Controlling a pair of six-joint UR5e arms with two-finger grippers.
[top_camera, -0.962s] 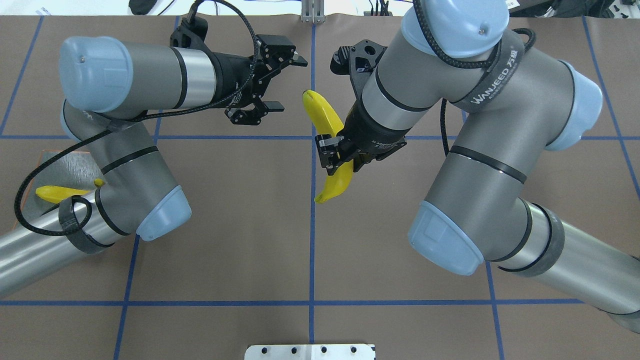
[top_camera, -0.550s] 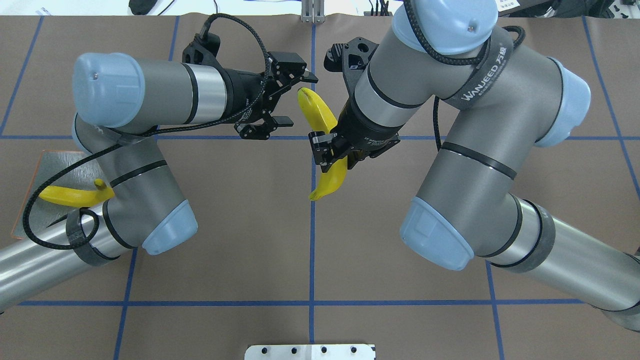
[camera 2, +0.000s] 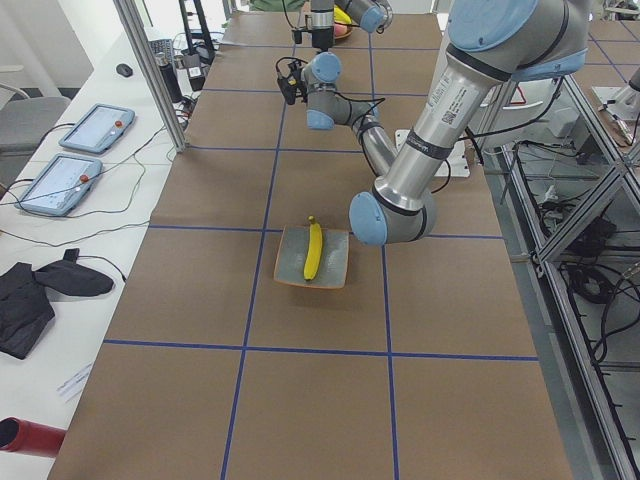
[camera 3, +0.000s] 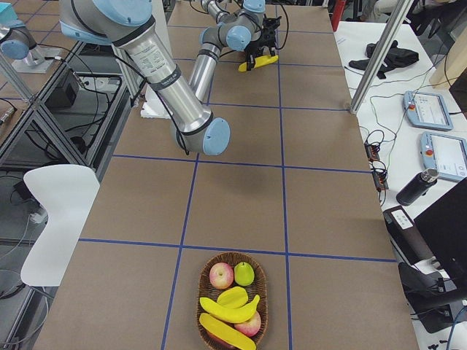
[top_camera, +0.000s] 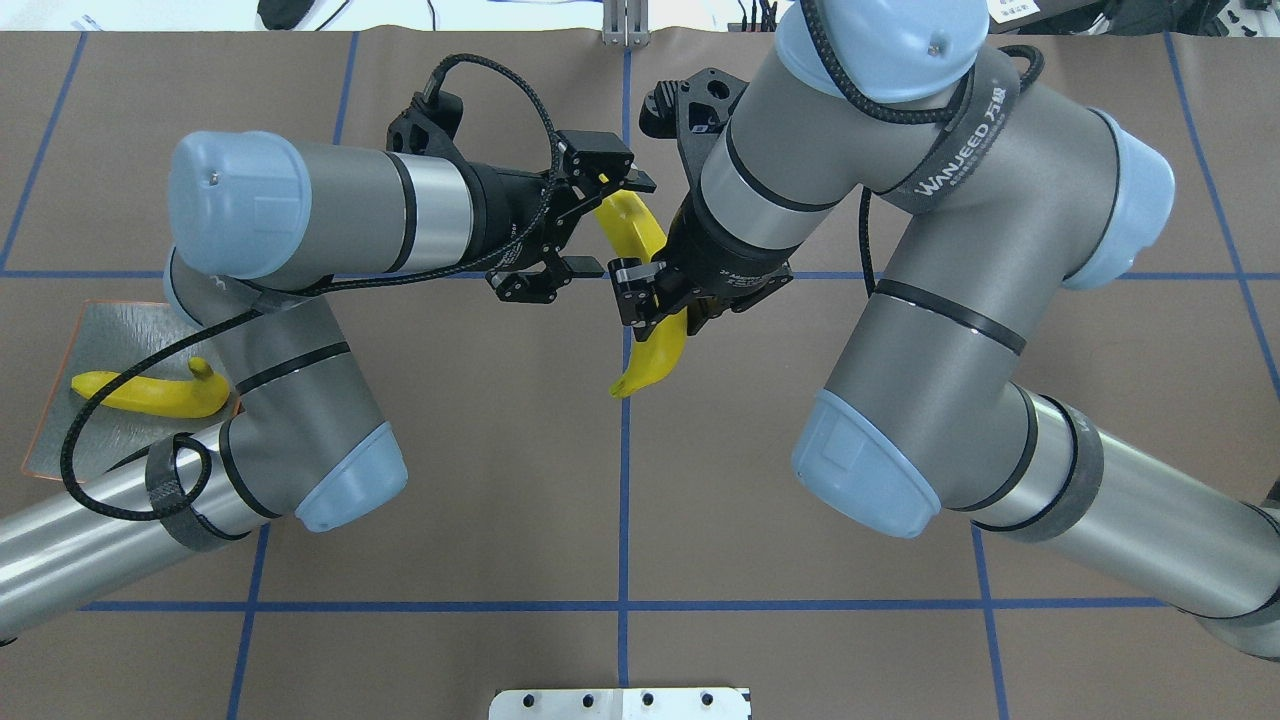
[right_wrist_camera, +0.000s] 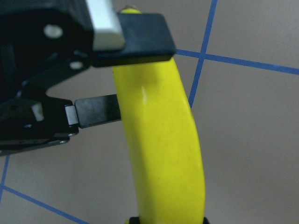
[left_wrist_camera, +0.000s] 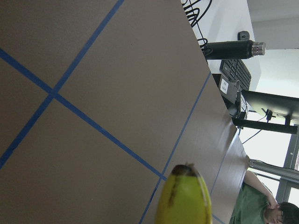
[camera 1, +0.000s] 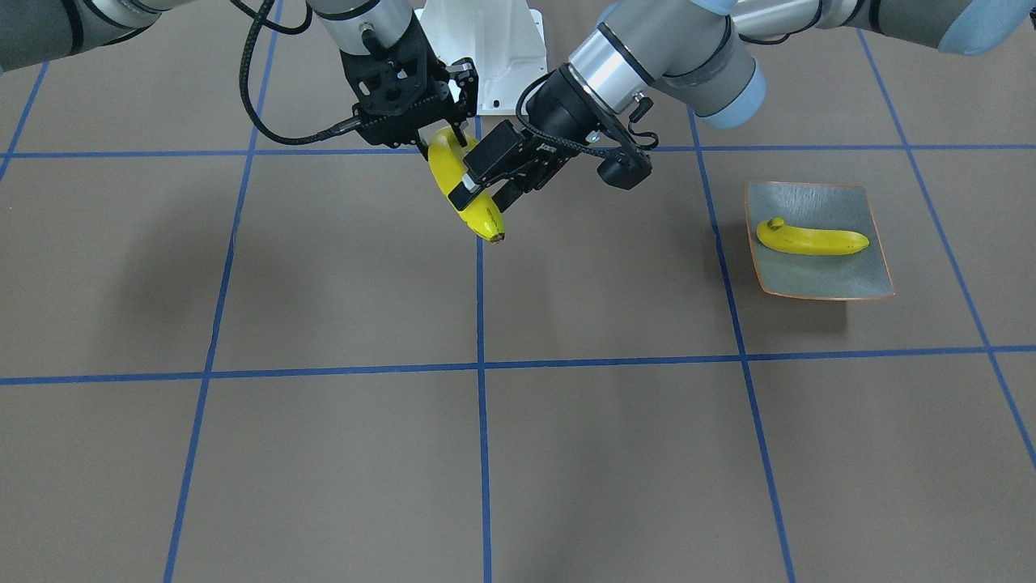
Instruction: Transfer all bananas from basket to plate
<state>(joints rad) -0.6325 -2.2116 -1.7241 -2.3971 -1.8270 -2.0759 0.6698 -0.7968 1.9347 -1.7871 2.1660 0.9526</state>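
My right gripper (top_camera: 662,305) clamps a bright yellow, curved, dark-tipped banana (top_camera: 650,358) above the bench (top_camera: 450,450); I see my left gripper (top_camera: 614,225) spread wide around its other end.

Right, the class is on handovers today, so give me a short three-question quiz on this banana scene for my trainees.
1. True or false: the plate holds no banana.
2. Which end effector is shut on the banana held in the air? A) left B) right C) neither
3. Fill in: the other bananas lie, with other fruit, in the ____.

Key
1. False: one banana lies on it.
2. B: the right end effector grips it, while the left end effector is open, with a finger on either side of that banana.
3. basket
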